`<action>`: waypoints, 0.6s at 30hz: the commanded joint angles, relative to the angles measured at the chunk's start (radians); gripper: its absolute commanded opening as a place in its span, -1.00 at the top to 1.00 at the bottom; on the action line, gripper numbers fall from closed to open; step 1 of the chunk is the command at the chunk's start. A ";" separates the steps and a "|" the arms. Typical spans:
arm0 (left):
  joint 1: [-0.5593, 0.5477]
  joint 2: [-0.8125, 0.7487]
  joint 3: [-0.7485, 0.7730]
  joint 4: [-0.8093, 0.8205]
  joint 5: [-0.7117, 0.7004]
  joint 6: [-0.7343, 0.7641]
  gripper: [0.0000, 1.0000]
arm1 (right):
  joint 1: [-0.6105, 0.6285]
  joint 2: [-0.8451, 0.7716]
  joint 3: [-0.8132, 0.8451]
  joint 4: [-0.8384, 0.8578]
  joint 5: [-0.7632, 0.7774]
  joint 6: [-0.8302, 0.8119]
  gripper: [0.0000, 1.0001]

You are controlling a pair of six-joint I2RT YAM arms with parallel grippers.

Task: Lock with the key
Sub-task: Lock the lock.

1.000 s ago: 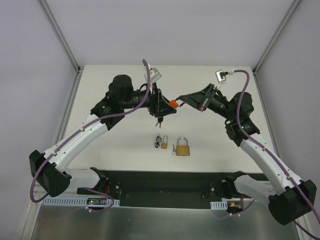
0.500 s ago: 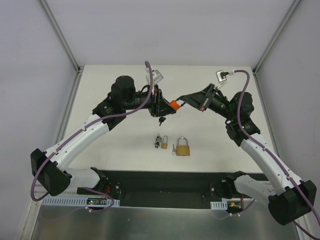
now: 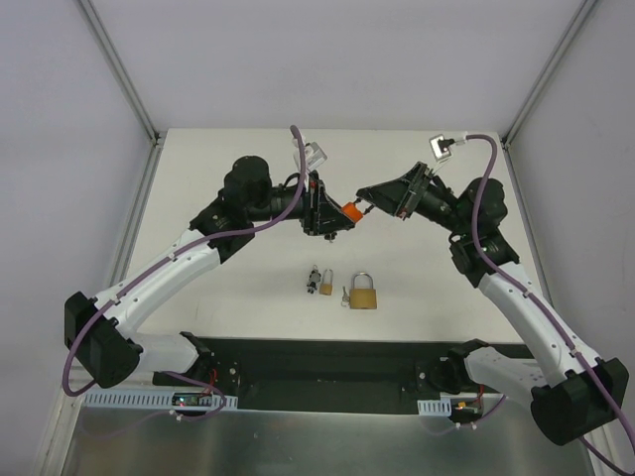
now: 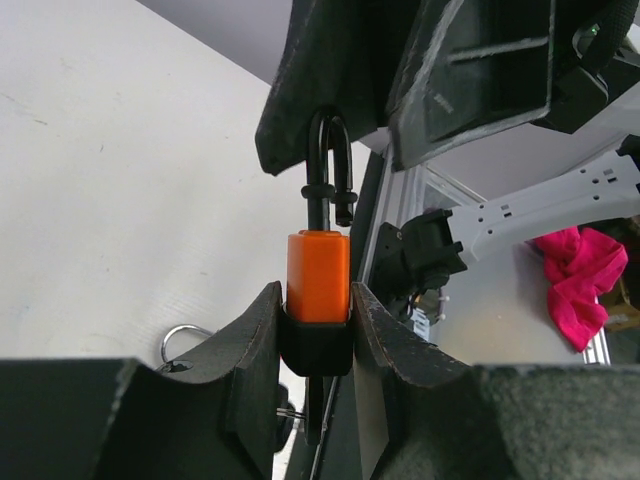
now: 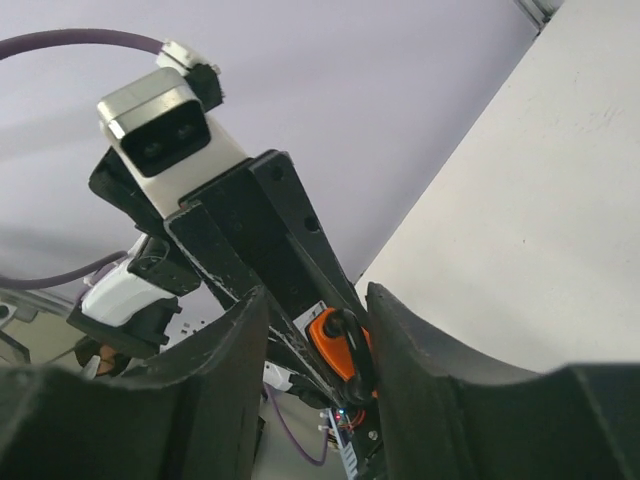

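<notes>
White table (image 3: 228, 159): both arm bases beyond the near edge. Left arm (image 3: 169, 268) and right arm (image 3: 516, 297): raised and angled inward, tips close together above mid-table. Left gripper (image 3: 330, 216): clamped on the orange padlock (image 4: 318, 275), one finger flat against each side of its lower body. Right gripper (image 3: 369, 204): jaws narrowly parted, placed around the shackle (image 4: 330, 150) without pinching it; daylight visible beside the shackle in the left wrist view. Orange padlock: held in the air between the two grippers, well apart from the items below. Rectangular orange body over a black base section; black U-shaped shackle with a small collar across its legs, one leg entering the body, the other ending just short of it. Key: hanging below the orange padlock. Brass padlock (image 3: 363, 291): lying flat on the table toward the near edge. Small silver key (image 3: 319, 281): just beside the brass padlock, on its left.
</notes>
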 commanded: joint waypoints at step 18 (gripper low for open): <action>-0.013 -0.136 -0.191 0.608 0.037 -0.242 1.00 | -0.059 0.021 0.199 0.000 -0.287 -0.108 0.00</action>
